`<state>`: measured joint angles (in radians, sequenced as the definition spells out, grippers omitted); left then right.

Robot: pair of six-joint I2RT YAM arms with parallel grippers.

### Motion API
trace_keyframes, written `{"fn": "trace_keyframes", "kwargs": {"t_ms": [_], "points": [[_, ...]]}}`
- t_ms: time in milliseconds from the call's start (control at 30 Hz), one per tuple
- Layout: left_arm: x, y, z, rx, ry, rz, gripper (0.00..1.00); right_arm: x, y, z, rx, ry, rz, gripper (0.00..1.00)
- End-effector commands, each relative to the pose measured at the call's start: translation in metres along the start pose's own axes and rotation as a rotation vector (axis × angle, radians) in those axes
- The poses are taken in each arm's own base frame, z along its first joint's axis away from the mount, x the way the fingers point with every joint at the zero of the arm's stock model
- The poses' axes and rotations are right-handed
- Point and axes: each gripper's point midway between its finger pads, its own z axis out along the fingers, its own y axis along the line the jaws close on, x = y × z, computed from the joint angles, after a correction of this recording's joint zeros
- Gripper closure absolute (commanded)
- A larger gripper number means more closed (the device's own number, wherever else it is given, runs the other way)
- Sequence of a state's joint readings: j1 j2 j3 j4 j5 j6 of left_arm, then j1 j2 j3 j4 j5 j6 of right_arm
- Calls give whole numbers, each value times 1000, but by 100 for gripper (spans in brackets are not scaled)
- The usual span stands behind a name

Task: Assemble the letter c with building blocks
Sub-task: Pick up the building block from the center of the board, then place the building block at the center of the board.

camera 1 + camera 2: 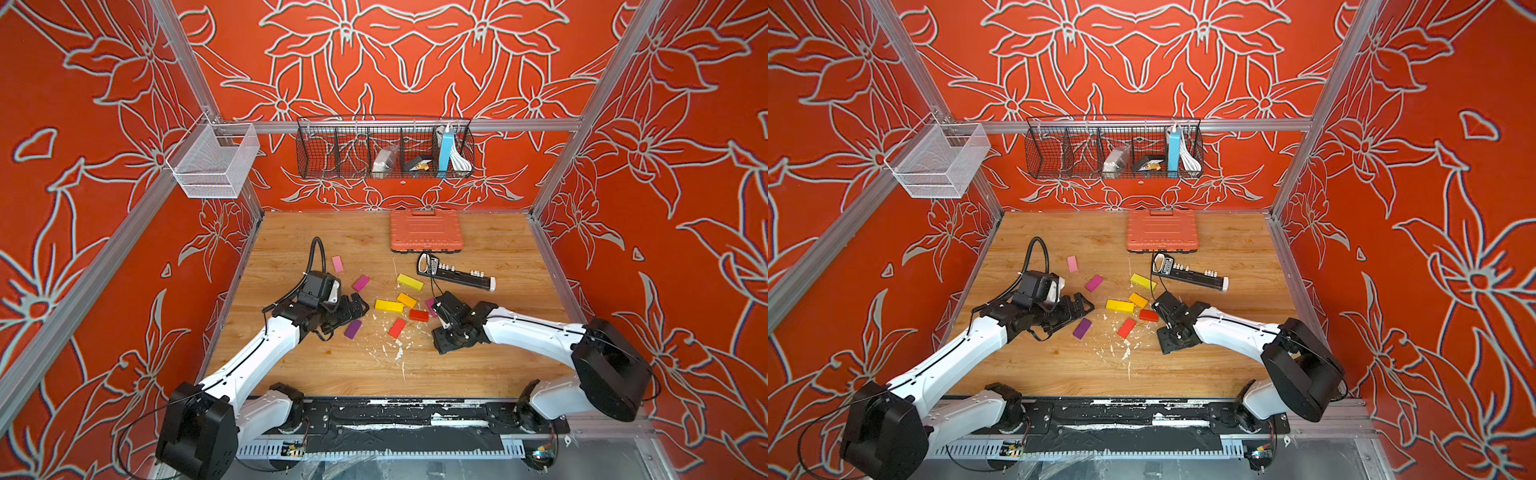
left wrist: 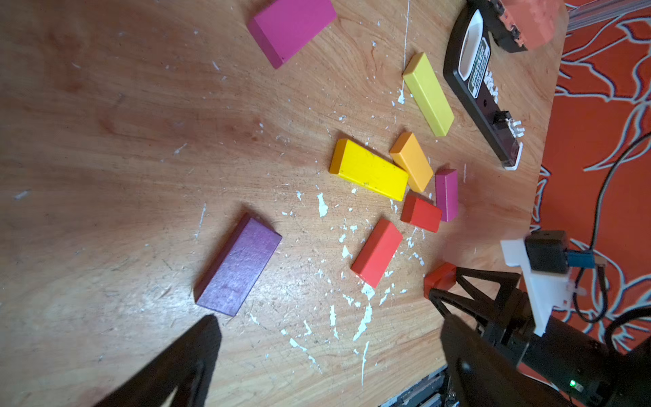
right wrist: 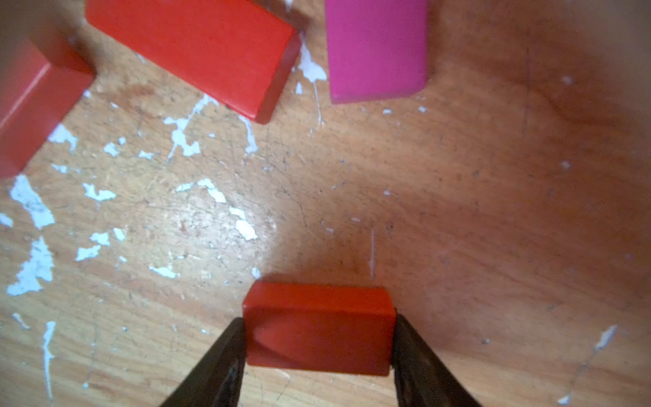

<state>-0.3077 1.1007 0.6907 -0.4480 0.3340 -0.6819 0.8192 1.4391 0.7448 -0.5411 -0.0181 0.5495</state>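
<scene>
My right gripper point(image 3: 318, 338) is shut on a small red block point(image 3: 318, 327), its fingers against both short sides, low over the wood. Close by it lie another red block point(image 3: 197, 49) and a magenta block point(image 3: 377, 49). In a top view the right gripper point(image 1: 441, 337) hides the held block. Left of it are a red block point(image 1: 397, 327), a yellow block point(image 1: 389, 306), an orange block point(image 1: 407, 300) and a longer yellow block point(image 1: 410, 281). My left gripper point(image 1: 360, 309) stands open and empty well above and to one side of a purple block point(image 2: 239, 264). Further back lie a magenta block point(image 1: 360, 283) and a pink block point(image 1: 337, 263).
An orange ribbed case point(image 1: 426, 230) lies at the back of the wooden table point(image 1: 311, 374). A black bar with white pegs point(image 1: 457, 276) lies in front of it, right of the blocks. White flecks mark the wood. Wire baskets point(image 1: 384, 149) hang on the back wall.
</scene>
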Motion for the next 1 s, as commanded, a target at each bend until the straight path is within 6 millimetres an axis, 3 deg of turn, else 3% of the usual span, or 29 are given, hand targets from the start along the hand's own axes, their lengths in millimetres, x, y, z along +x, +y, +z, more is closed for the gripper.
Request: {"fn": "trace_keyframes", "kwargs": {"t_ms": [0,267,567,767,967], "points": [[2,0,1,-2,3,-7,2,-4,-2,-3,23,-16,-2,41],[2,0,0,-4,2,-8,2,-19,-18,-20,86,-87,38,41],[2,-1,0,-6,6,-5,2,-53,-51,-39,93,-166,183,40],[2,-1,1,-8,7,-4,2,-69,-69,-42,86,-189,258,40],[1,-2,1,-8,7,-2,2,-71,-68,-33,68,-169,276,40]]}}
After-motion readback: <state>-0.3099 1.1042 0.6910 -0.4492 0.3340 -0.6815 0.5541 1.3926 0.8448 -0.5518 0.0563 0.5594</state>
